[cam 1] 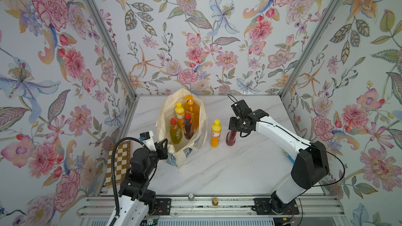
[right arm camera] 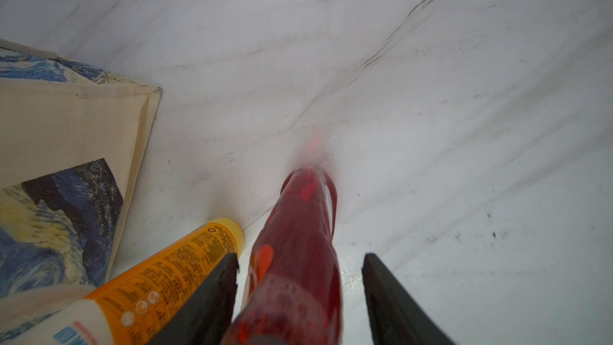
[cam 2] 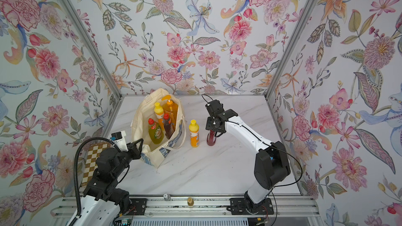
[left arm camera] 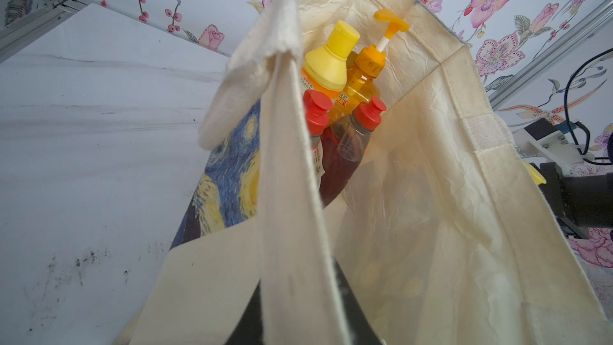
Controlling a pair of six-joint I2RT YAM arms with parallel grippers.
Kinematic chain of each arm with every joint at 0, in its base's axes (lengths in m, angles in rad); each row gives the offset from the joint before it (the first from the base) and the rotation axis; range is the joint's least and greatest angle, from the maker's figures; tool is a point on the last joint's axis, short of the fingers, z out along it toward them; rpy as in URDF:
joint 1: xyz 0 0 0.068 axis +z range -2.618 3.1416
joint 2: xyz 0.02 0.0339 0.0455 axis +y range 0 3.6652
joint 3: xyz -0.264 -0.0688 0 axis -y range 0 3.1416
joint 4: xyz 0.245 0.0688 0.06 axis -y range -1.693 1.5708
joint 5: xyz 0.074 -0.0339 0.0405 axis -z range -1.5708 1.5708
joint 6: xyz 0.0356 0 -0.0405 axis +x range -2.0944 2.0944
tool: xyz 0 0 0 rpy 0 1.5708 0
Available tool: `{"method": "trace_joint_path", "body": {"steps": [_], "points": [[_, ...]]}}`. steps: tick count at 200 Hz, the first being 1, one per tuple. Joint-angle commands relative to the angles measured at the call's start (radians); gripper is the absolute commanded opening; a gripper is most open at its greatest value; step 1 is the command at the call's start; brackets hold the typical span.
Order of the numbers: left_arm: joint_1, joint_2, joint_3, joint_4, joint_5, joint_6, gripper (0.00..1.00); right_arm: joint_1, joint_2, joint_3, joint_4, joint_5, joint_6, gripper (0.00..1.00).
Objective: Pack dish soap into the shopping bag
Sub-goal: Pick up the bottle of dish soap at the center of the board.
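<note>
The cream shopping bag [cam 1: 161, 116] [cam 2: 136, 120] stands open at the table's back left, its blue print showing in the left wrist view [left arm camera: 229, 174]. Inside stand an amber pump bottle [cam 1: 193, 111], an orange bottle with a yellow cap [cam 1: 179, 111], a green one [cam 1: 175, 133] and a dark-red one [cam 1: 188, 128]. My left gripper [cam 1: 164, 146] [left arm camera: 298, 293] is shut on the bag's near rim. To the right of the bag stand an orange bottle [cam 1: 215, 136] [right arm camera: 172, 270] and a dark-red bottle [cam 1: 230, 138] [right arm camera: 298, 227]. My right gripper [right arm camera: 300, 257] is open astride the dark-red bottle, gaps on both sides.
A chessboard [cam 1: 118, 163] leans at the table's left edge beside my left arm. Something blue [cam 1: 290, 157] peeks out by my right arm's elbow. A metal rail [cam 1: 195, 203] runs along the front. Walls close in on three sides.
</note>
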Motion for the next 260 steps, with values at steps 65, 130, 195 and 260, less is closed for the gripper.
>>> {"method": "trace_joint_path", "body": {"steps": [65,130,195,260], "points": [[-0.017,0.001,-0.038,-0.082,0.019,0.000,0.24,0.024,-0.011,-0.034,-0.015,0.047,0.001,0.34],[-0.018,0.004,-0.045,-0.073,0.022,-0.003,0.24,0.048,-0.106,-0.075,0.008,0.108,-0.010,0.03],[-0.021,0.001,-0.049,-0.069,0.023,-0.001,0.22,0.101,-0.263,-0.021,-0.008,0.109,0.008,0.00],[-0.020,0.007,-0.050,-0.063,0.010,0.012,0.22,0.184,-0.332,0.212,-0.176,0.119,0.007,0.00]]}}
